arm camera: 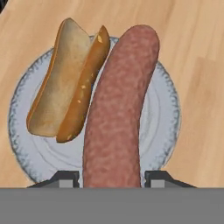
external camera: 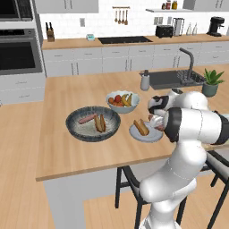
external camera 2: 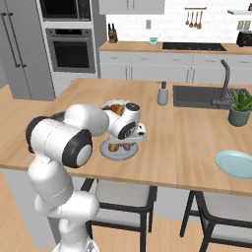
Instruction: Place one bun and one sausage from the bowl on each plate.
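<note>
Our white arm folds forward over the wooden island surface [external camera: 67, 147], its gripper [arm camera: 112, 177] hanging just above the near plate [arm camera: 168, 118]. The 2 fingers [arm camera: 65, 178] sit narrow on either side of a reddish sausage [arm camera: 120, 109], holding it above the plate. Beside it on that plate lies 1 split bun [arm camera: 65, 83], its browned crust turned towards the sausage.

In the left base view we see the dark ribbed bowl [external camera: 74, 129] just left of this plate, holding 1 sausage [external camera: 87, 119] and 1 bun [external camera: 100, 123]. Behind them, a pale fruit bowl [external camera: 134, 103] carries mixed fruit.

In the right base view a second plate [external camera 2: 236, 165] lies well apart, near the surface's right end. A soap dispenser [external camera 2: 163, 93], the sink [external camera 2: 197, 96] and a potted plant [external camera 2: 240, 109] stand farther back.
</note>
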Tool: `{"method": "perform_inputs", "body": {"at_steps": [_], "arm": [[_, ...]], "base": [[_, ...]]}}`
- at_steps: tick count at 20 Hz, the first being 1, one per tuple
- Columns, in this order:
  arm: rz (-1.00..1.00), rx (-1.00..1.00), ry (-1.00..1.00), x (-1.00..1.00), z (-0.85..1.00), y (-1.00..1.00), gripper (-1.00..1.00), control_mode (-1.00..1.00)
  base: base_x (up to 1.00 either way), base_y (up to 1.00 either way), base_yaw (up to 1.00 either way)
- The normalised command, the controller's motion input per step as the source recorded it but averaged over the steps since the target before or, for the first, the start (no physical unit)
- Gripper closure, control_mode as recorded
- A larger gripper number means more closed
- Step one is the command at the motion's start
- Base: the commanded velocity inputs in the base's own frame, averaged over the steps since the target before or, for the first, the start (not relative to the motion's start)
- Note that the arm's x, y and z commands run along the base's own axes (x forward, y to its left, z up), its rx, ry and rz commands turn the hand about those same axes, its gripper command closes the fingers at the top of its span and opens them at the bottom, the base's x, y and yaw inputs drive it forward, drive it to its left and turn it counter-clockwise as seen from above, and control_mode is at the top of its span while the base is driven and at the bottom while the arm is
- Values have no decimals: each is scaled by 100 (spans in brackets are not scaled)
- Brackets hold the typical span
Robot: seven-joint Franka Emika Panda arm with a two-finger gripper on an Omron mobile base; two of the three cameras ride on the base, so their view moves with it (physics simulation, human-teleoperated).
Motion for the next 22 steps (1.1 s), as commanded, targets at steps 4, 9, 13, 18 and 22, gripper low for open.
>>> {"method": "perform_inputs", "body": {"at_steps": [4, 9, 13, 18, 22], "arm": [[0, 0, 2, 50, -36, -9, 100, -100], [0, 0, 0, 44, -30, -1, 100, -100], [0, 0, 0, 18, -34, 0, 100, -100], [0, 0, 0, 2, -12, 0, -100, -100], [0, 0, 0, 0, 0, 0, -100, -100]], "base": [[0, 0, 0], [0, 0, 0], [0, 0, 0], [0, 0, 0], [0, 0, 0]]}}
